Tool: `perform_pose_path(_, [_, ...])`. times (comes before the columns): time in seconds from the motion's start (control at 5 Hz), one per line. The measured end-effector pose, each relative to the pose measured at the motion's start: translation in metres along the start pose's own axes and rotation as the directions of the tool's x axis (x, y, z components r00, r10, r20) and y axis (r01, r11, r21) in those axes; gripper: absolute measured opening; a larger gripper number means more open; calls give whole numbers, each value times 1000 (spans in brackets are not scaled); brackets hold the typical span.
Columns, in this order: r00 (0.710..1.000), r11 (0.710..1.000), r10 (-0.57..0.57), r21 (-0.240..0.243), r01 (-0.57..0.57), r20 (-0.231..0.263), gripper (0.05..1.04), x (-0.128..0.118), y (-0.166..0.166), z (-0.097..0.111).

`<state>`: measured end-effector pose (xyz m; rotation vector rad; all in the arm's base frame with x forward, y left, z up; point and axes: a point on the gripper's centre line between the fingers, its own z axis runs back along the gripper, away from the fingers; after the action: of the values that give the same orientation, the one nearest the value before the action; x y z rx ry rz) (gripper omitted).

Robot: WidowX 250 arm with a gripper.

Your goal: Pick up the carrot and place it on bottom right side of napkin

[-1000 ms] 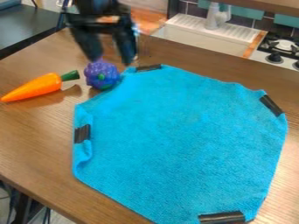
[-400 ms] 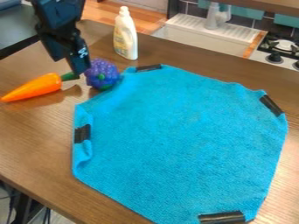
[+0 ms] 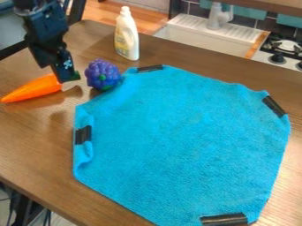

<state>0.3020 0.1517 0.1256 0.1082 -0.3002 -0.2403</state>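
The black gripper (image 3: 54,73) hangs at the upper left, open, over the upper end of the carrot. One of its fingers (image 3: 63,70) overlaps the spot where orange meets green; whether it touches the carrot I cannot tell. The orange carrot (image 3: 32,89) lies on the wooden table, its pointed end toward the left edge and its green top toward the purple grapes. Spread over the middle and right of the table is the blue napkin (image 3: 183,137), with black strips at its folded corners.
Purple toy grapes (image 3: 102,74) sit at the napkin's upper left corner, just right of the carrot's top. A white bottle (image 3: 126,35) stands behind them. The brown table (image 3: 35,145) ends in a slanting edge at lower left. A sink (image 3: 203,37) and stove lie beyond.
From above the grapes and bottle, the gripper has moved left and down to the carrot's top, uncovering the bottle. The carrot, grapes and napkin have not moved.
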Motion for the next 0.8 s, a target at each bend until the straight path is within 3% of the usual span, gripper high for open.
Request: perform_pose_path(0.8, [991,997,11,72,-2,-131,961,-23,21,-31])
